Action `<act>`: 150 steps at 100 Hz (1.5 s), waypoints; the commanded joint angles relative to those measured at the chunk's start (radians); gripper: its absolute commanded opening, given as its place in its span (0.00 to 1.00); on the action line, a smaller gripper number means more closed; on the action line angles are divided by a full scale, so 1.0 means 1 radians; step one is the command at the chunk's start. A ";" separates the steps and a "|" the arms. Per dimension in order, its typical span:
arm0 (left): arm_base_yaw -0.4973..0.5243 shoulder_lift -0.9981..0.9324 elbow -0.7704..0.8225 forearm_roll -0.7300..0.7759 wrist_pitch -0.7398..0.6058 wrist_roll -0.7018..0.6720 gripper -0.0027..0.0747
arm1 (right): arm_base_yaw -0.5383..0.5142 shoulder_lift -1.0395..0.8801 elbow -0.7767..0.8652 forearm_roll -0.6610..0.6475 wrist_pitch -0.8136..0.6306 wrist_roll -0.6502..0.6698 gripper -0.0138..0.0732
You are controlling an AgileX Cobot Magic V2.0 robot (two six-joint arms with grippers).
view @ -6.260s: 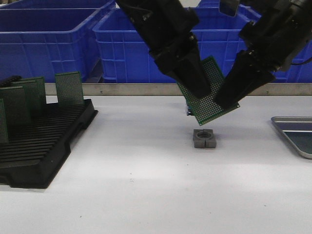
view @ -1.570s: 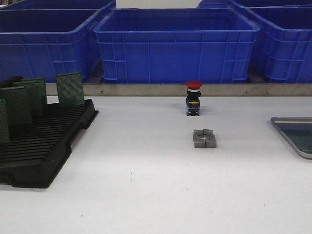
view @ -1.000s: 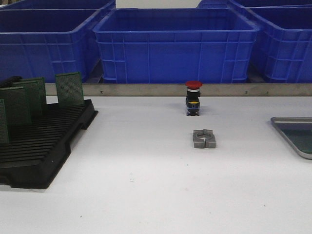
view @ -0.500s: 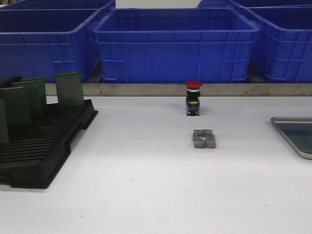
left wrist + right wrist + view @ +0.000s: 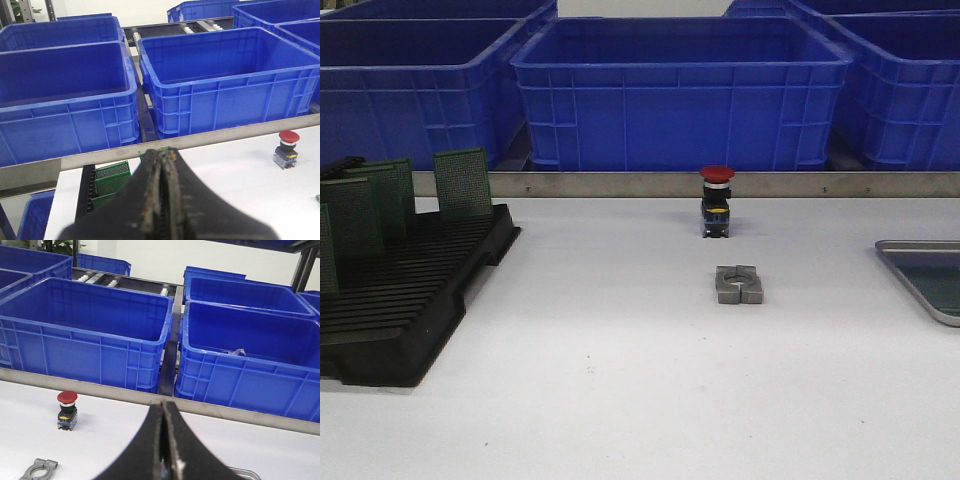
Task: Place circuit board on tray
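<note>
Tray holds a green circuit board

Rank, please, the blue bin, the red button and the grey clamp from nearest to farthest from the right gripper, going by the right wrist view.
From the right gripper:
1. Grey clamp, low on the white table, nearest.
2. Red button, further out, before the metal rail.
3. Blue bin, beyond the rail, farthest.

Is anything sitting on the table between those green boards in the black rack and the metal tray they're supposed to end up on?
Between the circuit boards in the black rack and the tray, a small grey clamp lies on the table, with a red-capped button behind it. Both are low, so a lifted board would likely pass above them.
</note>
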 commanded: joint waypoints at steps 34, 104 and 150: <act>0.002 0.004 -0.030 -0.005 -0.071 -0.009 0.01 | 0.000 0.005 -0.028 0.015 -0.065 -0.006 0.08; 0.074 -0.127 0.076 0.726 -0.081 -0.694 0.01 | 0.000 0.005 -0.028 0.015 -0.065 -0.006 0.08; 0.207 -0.520 0.364 0.822 -0.032 -0.820 0.01 | 0.000 0.005 -0.028 0.015 -0.065 -0.006 0.08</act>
